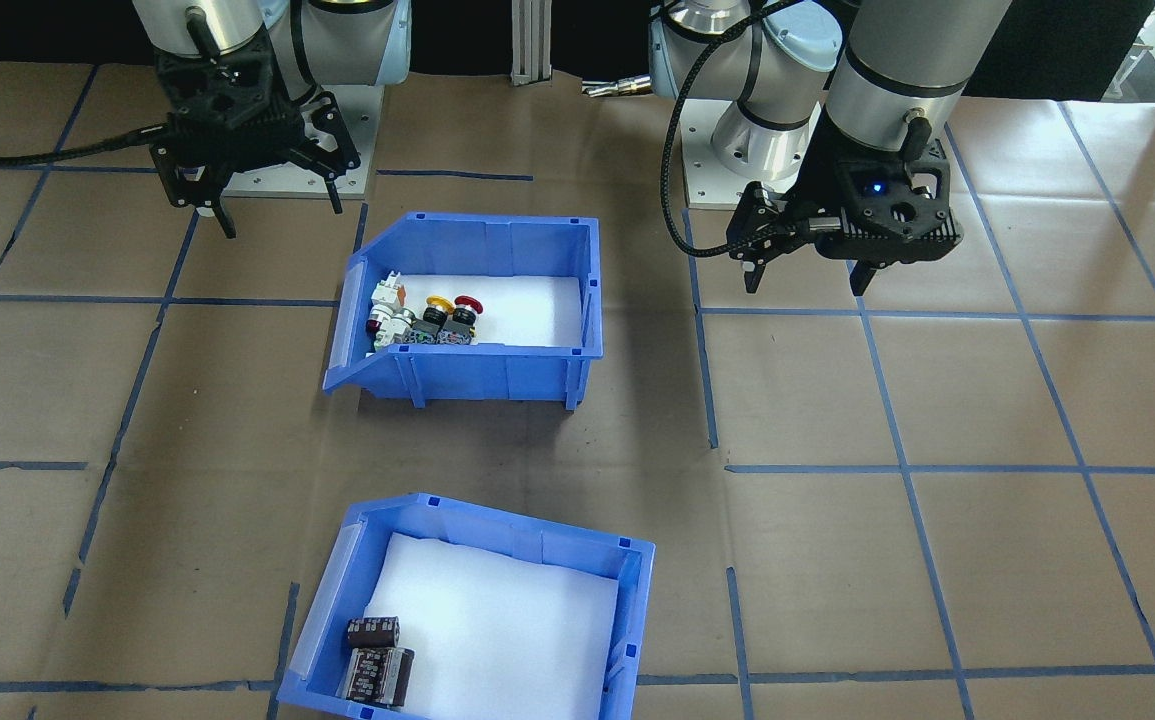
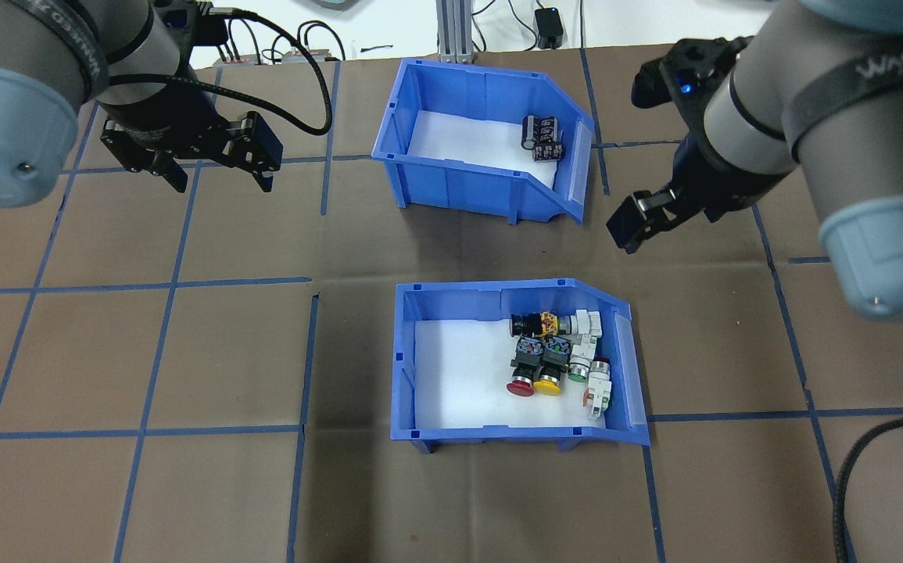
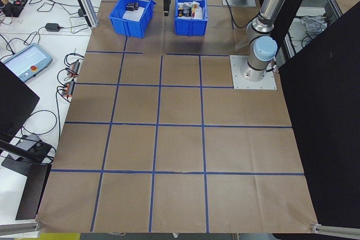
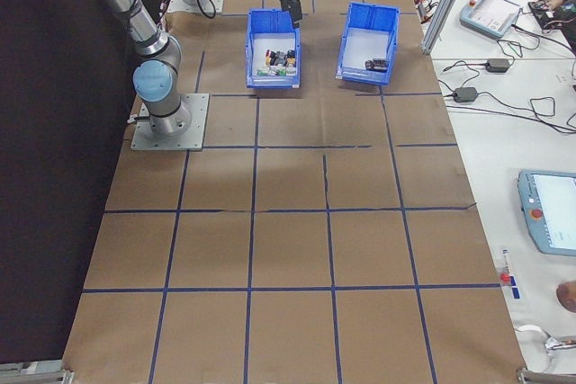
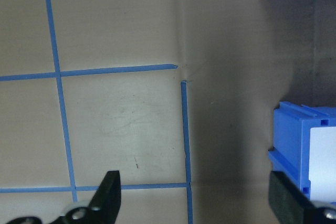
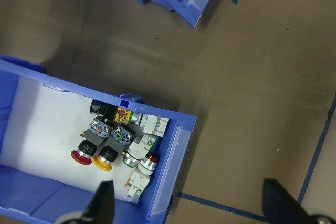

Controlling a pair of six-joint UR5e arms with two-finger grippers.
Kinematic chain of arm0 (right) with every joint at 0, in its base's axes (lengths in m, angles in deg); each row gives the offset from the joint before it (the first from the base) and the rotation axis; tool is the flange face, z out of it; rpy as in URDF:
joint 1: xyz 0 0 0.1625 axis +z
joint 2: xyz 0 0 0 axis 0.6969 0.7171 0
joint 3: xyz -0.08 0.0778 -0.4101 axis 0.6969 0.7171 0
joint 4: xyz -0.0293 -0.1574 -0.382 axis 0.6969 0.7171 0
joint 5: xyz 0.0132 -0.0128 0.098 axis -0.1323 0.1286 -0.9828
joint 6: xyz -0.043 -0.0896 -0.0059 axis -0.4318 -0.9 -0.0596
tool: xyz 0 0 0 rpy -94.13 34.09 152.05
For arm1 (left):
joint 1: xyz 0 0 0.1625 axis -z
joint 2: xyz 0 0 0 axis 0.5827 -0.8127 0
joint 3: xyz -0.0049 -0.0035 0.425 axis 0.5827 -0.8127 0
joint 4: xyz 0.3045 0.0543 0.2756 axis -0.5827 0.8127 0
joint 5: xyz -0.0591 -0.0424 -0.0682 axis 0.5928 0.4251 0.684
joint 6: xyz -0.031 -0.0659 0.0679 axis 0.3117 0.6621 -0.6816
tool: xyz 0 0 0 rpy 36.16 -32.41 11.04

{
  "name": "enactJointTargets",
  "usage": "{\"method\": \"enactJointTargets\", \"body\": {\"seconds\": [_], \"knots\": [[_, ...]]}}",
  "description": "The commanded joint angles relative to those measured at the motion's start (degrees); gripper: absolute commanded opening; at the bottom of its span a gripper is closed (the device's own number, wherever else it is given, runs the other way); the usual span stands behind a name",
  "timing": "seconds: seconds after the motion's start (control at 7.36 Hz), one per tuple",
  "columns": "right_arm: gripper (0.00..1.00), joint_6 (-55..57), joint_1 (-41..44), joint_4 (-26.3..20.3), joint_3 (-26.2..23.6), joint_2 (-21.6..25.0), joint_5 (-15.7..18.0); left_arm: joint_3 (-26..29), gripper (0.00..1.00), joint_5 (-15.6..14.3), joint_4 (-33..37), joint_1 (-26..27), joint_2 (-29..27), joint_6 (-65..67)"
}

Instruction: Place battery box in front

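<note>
Blue plastic battery box (image 2: 482,168) with white foam liner sits on the far side, beyond the blue switch bin (image 2: 514,367). Looks stiff and light; I'd pinch a side wall. My left gripper (image 2: 213,168) and right gripper (image 2: 643,223) hover spread, empty.

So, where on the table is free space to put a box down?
Bare paper lies on the robot's left of both bins, under the left tool, and nearer the robot than the switch bin. The gap between the switch bin and the battery box is narrow.
</note>
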Motion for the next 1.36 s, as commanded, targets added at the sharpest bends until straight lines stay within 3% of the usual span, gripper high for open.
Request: {"method": "enactJointTargets", "body": {"seconds": [0.0,0.27,0.54,1.22], "knots": [[1.00,7.74,-0.23,-11.55,11.23,-8.83,-0.03,0.37,1.00,-0.35,-0.39,-0.06,-1.02,0.47],[1.00,13.47,-1.36,-11.34,9.70,-9.39,0.23,0.45,1.00,-0.35,-0.39,-0.06,-1.11,0.48],[1.00,14.36,-3.39,-4.88,4.00,-7.91,0.75,0.45,1.00,-0.61,-0.39,-0.06,-1.19,0.13],[1.00,15.24,-3.22,-4.40,3.88,-6.67,1.02,0.45,1.00,-0.53,-0.30,-0.06,-0.76,-0.05]]}}
